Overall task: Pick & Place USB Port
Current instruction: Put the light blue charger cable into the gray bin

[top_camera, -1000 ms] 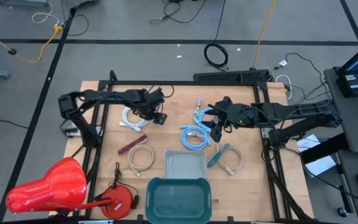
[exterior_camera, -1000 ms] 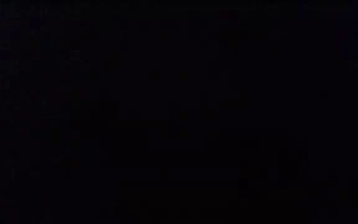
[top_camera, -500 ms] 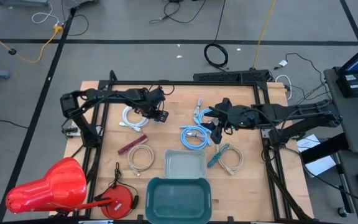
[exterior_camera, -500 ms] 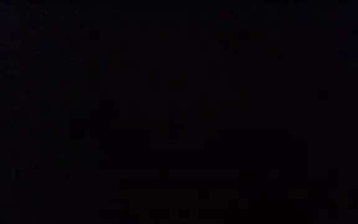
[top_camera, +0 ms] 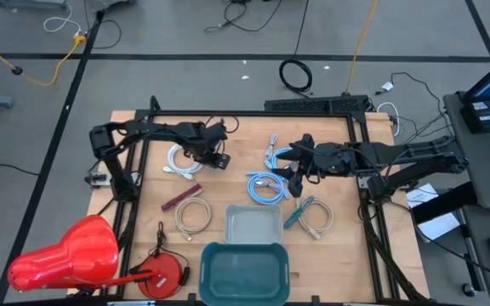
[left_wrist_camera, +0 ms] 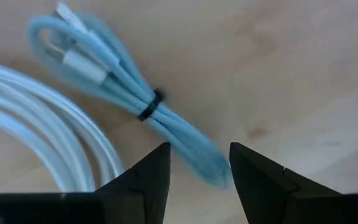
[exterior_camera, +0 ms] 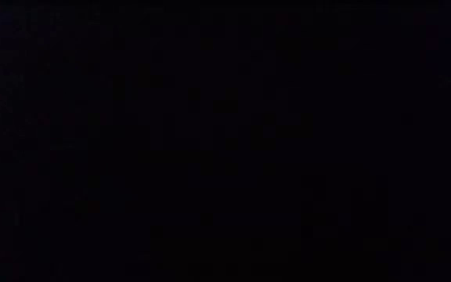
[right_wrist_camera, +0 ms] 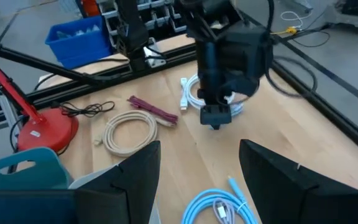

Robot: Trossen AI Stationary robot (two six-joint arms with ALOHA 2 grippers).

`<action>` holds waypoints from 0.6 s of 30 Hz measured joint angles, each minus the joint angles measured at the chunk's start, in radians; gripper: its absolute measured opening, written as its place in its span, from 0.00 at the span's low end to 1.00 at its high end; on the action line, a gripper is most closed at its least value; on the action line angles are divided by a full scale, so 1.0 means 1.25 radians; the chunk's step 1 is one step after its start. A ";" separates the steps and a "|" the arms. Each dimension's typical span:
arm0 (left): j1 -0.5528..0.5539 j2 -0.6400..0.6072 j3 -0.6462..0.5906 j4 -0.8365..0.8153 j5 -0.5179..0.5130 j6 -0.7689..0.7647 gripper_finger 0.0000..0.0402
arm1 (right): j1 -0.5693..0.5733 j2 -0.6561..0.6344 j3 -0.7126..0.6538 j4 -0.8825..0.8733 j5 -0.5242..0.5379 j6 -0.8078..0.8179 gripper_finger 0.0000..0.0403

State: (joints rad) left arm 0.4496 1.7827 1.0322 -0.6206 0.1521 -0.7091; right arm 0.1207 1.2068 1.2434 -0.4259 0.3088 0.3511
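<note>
The low view is black. In the left wrist view a light-blue cable bundle (left_wrist_camera: pixel 135 93) with a black tie (left_wrist_camera: pixel 156 103) lies on the wooden table beside a white coiled cable (left_wrist_camera: pixel 48 140). My left gripper (left_wrist_camera: pixel 199 163) is open, and its fingers stand on either side of the bundle's near end without plainly touching it. From above, the left gripper (top_camera: pixel 218 160) is right of the white coil (top_camera: pixel 179 160). My right gripper (top_camera: pixel 293 180) is open and hovers by a blue coiled cable (top_camera: pixel 266 185), holding nothing.
A beige coil (top_camera: pixel 192 217), a maroon cable (top_camera: pixel 179 197), a teal-and-beige cable (top_camera: pixel 310 212) and another light-blue cable (top_camera: pixel 272 151) lie on the table. A clear tray (top_camera: pixel 253 225) and a teal bin (top_camera: pixel 245 268) sit at the near edge, a red lamp (top_camera: pixel 66 255) at the near left.
The left arm's rear joint has swung a little toward the table's right, while its gripper has stayed over the white and light-blue cables. Both grippers remain open and no cable has moved.
</note>
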 joint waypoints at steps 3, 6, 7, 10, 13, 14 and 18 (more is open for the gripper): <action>-0.006 0.026 0.004 0.005 0.001 -0.001 0.42 | 0.002 0.000 0.000 0.000 0.000 0.002 0.52; -0.013 0.032 0.003 0.007 -0.011 -0.003 0.36 | 0.009 0.000 0.000 0.003 0.001 0.002 0.52; -0.013 0.031 0.003 0.006 -0.011 -0.005 0.31 | 0.010 0.000 0.000 0.003 0.000 0.002 0.52; -0.013 0.005 -0.001 0.003 -0.017 0.018 0.09 | 0.010 0.000 0.000 0.003 0.000 0.005 0.52; -0.016 -0.034 -0.002 0.018 0.003 0.027 0.05 | 0.010 0.000 0.000 0.003 0.001 0.006 0.52; -0.016 -0.053 -0.001 0.017 0.020 0.031 0.05 | 0.010 0.000 0.000 0.003 0.001 0.006 0.52; -0.039 -0.127 -0.002 -0.003 0.098 0.078 0.04 | 0.010 0.000 0.000 0.003 0.001 0.011 0.52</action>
State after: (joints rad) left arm 0.4008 1.6234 1.0294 -0.6244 0.2748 -0.6110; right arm 0.1329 1.2068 1.2434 -0.4221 0.3104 0.3643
